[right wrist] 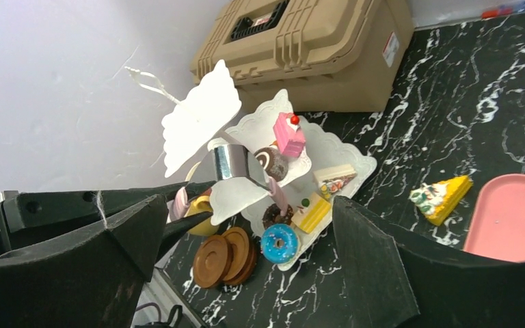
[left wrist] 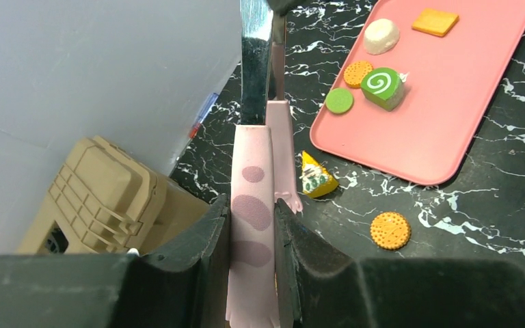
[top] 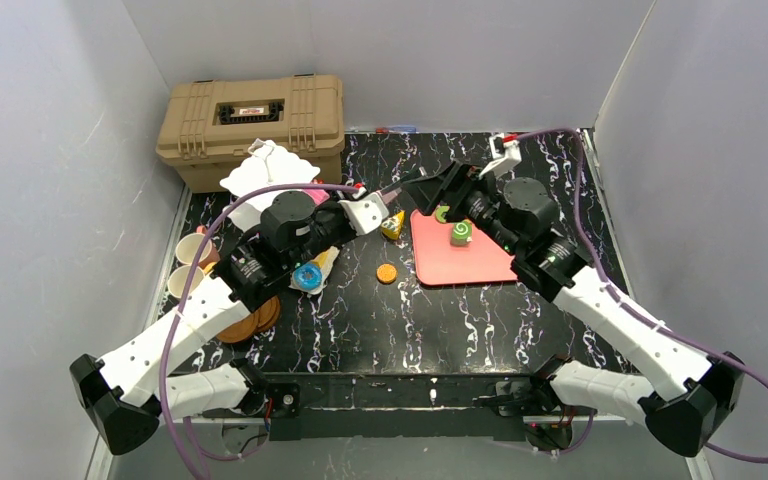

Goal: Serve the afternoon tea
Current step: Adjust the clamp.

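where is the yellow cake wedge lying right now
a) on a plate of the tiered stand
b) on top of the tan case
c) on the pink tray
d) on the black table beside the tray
d: the yellow cake wedge lies on the black marbled table, just outside the edge of the pink tray and not on it.

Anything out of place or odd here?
Two pastries lie on the bare black table, off the pink tray: a yellow cake wedge by the tray's edge, and a round orange cookie close by.
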